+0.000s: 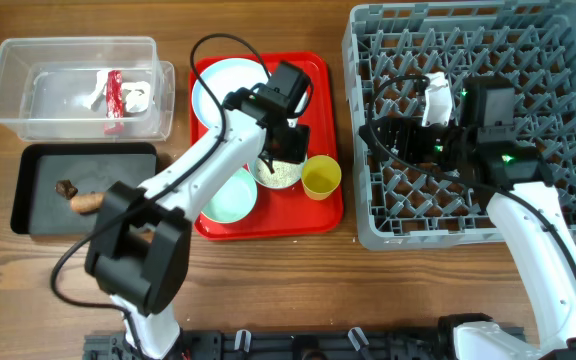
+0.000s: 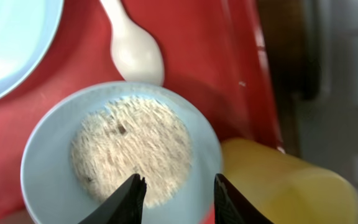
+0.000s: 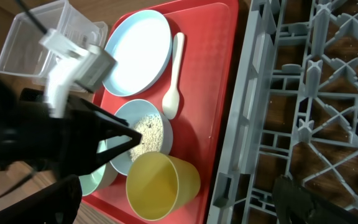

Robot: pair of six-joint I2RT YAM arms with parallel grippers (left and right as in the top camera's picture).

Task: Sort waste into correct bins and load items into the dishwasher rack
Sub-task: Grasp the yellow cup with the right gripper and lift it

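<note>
This looks like a robot lab bench staged as a dish-clearing station. A left arm [image 1: 183,175] at 7 o'clock and a right arm [image 1: 548,250] at 4 o'clock rise from a black rail [image 1: 298,345] at 6 o'clock on a wooden table [image 1: 268,290]. A grey rack [image 1: 418,238] fills 2 to 3 o'clock. A red tray [image 1: 318,215] sits at centre. A clear tub [image 1: 8,80] and a black tray [image 1: 38,200] lie at 9 to 10 o'clock.
</note>
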